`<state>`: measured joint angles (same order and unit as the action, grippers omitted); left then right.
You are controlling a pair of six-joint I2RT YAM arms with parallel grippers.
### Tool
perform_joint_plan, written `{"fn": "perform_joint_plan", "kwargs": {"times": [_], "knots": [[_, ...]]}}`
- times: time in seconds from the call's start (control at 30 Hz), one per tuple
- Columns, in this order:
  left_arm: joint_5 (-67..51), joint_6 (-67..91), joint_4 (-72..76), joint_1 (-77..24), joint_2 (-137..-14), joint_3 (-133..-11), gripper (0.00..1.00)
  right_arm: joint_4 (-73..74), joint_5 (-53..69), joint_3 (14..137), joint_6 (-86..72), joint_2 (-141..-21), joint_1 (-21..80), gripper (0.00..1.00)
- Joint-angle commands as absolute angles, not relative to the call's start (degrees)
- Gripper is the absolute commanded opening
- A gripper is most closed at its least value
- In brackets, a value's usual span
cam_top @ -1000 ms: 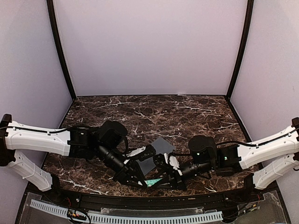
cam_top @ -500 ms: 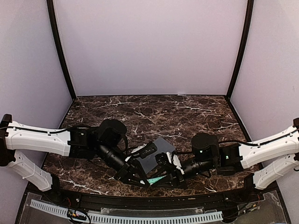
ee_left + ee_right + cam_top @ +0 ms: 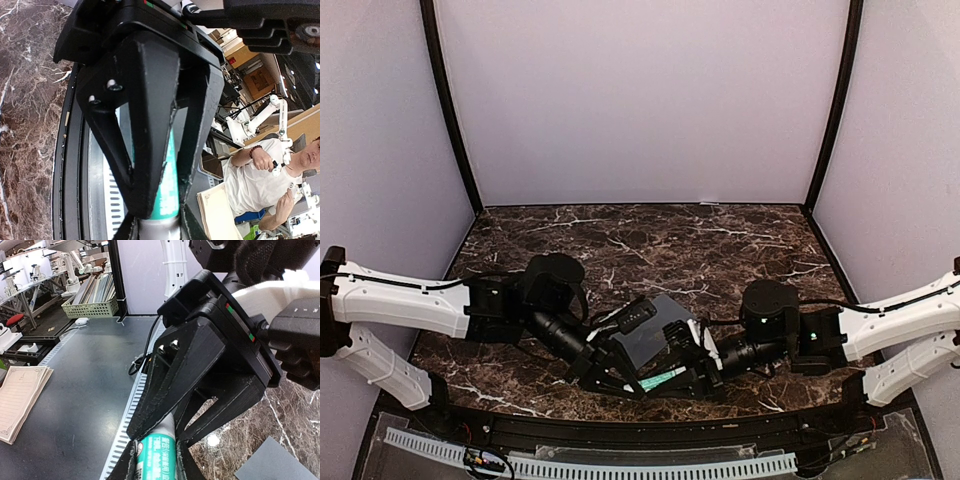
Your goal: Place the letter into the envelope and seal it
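Looking down from the top camera: both arms reach in low to the near middle of the marble table [image 3: 740,250], tips meeting. The left gripper [image 3: 632,384] and the right gripper [image 3: 678,378] are each closed on an opposite end of one small white-and-green glue stick [image 3: 658,378], close to the table's near edge. The envelope [image 3: 655,335] lies flat and grey-blue just beyond the two tools, its near part hidden under them; the flap cannot be read from here. The letter is not seen in any view; whether it is inside the envelope or hidden under the arms, I cannot tell. Left wrist view: own fingers pinch the pale end of the glue stick [image 3: 167,192] at the bottom of the frame, and the other arm's black fingers clamp the green barrel further along. Right wrist view: own fingers clamp the printed green barrel [image 3: 152,455], the left tool's fingers close over the far end, and a grey-blue corner of the envelope [image 3: 272,462] shows on the marble at lower right. Handling, as judged: the stick looks light, rigid and smooth, likely to twist in hard jaws, so grip square across the barrel and pull straight along its axis. The envelope is thin, limp paper on a polished slab; it will probably skate when pushed and buckle if pinched mid-sheet. Best hold looks like pinning one corner flat while the other tool works the flap along its crease.
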<state>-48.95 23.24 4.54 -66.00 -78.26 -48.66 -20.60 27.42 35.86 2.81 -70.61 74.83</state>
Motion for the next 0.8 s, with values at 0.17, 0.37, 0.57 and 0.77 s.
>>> {"fn": "perform_joint_plan", "kwargs": {"times": [0.17, 0.37, 0.57, 0.77], "knots": [[-48.54, 23.39, 28.23, -66.36, -77.19, -51.47, 0.2, -30.07, 28.86, 38.48, 3.1, -74.58, 75.2, 0.0], [-45.79, 22.09, 26.08, -66.28, -77.39, -52.7, 0.2, -30.85, 28.47, 38.11, 2.18, -75.15, 75.16, 0.0], [-44.75, 18.2, 18.9, -66.18, -76.28, -54.45, 0.2, -26.74, 26.31, 38.04, 2.94, -73.42, 75.17, 0.0], [-44.03, 16.01, 13.69, -66.18, -76.21, -55.17, 0.2, -23.0, 25.59, 37.62, 4.45, -69.65, 75.2, 0.11]]}}
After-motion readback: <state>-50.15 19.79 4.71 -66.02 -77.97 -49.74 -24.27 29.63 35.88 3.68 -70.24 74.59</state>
